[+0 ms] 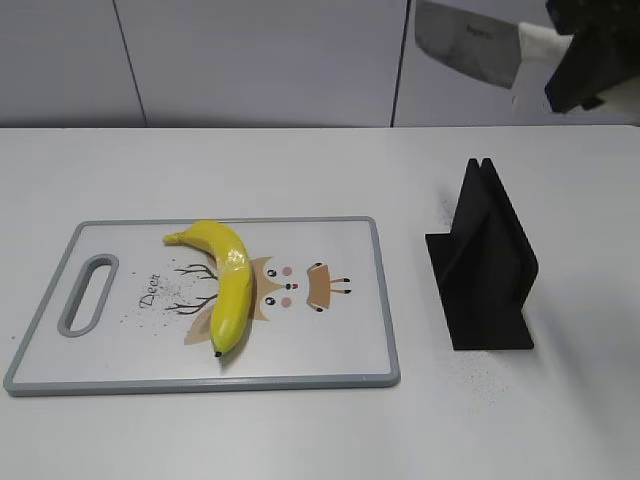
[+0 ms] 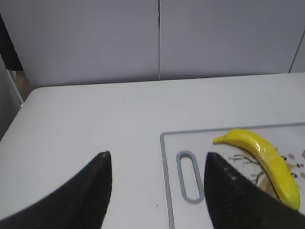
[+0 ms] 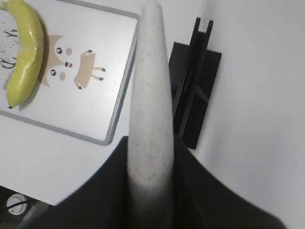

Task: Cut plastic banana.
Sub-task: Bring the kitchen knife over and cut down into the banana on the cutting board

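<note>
The plastic banana (image 1: 230, 282) lies on a white cutting board (image 1: 330, 350), curved, stem to the upper left; it also shows in the left wrist view (image 2: 267, 162) and the right wrist view (image 3: 26, 47). My right gripper (image 1: 575, 65) is shut on the white handle (image 3: 151, 105) of a cleaver (image 1: 470, 42), held high at the top right, above the black knife stand (image 1: 485, 265). My left gripper (image 2: 157, 160) is open and empty, hovering over the table left of the board's handle slot (image 2: 189, 176). It is out of the exterior view.
The board (image 3: 112, 71) has a grey rim and a deer drawing (image 1: 290, 288). The black knife stand (image 3: 195, 81) stands right of the board. A white wall runs behind the table.
</note>
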### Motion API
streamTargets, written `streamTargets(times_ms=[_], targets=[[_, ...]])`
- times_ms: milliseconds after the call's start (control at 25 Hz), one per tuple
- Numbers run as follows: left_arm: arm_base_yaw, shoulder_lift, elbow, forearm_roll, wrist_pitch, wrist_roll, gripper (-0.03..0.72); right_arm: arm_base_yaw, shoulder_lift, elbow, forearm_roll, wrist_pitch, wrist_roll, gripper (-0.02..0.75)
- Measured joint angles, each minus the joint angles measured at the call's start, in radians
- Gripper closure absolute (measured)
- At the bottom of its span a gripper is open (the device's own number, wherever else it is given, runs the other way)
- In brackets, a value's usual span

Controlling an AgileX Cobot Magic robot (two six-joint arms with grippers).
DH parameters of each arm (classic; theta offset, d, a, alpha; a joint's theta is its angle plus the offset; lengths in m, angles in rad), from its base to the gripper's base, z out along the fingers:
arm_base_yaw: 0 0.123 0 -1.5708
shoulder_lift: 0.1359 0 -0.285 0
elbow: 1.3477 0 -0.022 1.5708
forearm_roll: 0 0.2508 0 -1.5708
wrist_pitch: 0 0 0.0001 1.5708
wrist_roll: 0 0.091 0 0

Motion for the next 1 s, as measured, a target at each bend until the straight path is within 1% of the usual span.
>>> streamTargets(times_ms=[80, 160, 240, 320, 480, 600, 680, 800, 920, 1000], targets=[[0.000, 0.099, -0.025, 0.000, -0.083, 0.004, 0.097, 0.000, 0.000, -0.033, 0.012, 0.000, -0.073, 0.575], [0.000, 0.214, -0.068, -0.012, -0.165, 0.044, 0.097, 0.000, 0.006, -0.059, 0.038, 0.000, -0.205, 0.575], [0.000, 0.344, -0.125, -0.048, -0.214, 0.128, 0.097, 0.000, 0.023, -0.079, 0.077, -0.001, -0.329, 0.575], [0.000, 0.467, -0.202, -0.096, -0.222, 0.219, 0.097, 0.000, 0.054, -0.089, 0.116, -0.001, -0.451, 0.575], [0.000, 0.728, -0.371, -0.211, -0.133, 0.419, 0.097, 0.000, 0.117, -0.098, 0.195, 0.003, -0.707, 0.575], [-0.008, 0.904, -0.511, -0.319, 0.013, 0.605, 0.097, 0.000, 0.165, -0.098, 0.232, 0.017, -0.900, 0.575], [-0.033, 1.007, -0.595, -0.373, 0.089, 0.723, 0.097, 0.000, 0.189, -0.098, 0.264, 0.031, -1.027, 0.575], [-0.100, 1.121, -0.704, -0.398, 0.194, 0.868, 0.097, 0.001, 0.220, -0.098, 0.311, 0.055, -1.196, 0.575], [-0.185, 1.202, -0.779, -0.399, 0.281, 1.002, 0.097, 0.006, 0.249, -0.099, 0.319, 0.058, -1.273, 0.575], [-0.240, 1.240, -0.800, -0.400, 0.307, 1.078, 0.097, 0.021, 0.266, -0.099, 0.319, 0.057, -1.329, 0.575]])
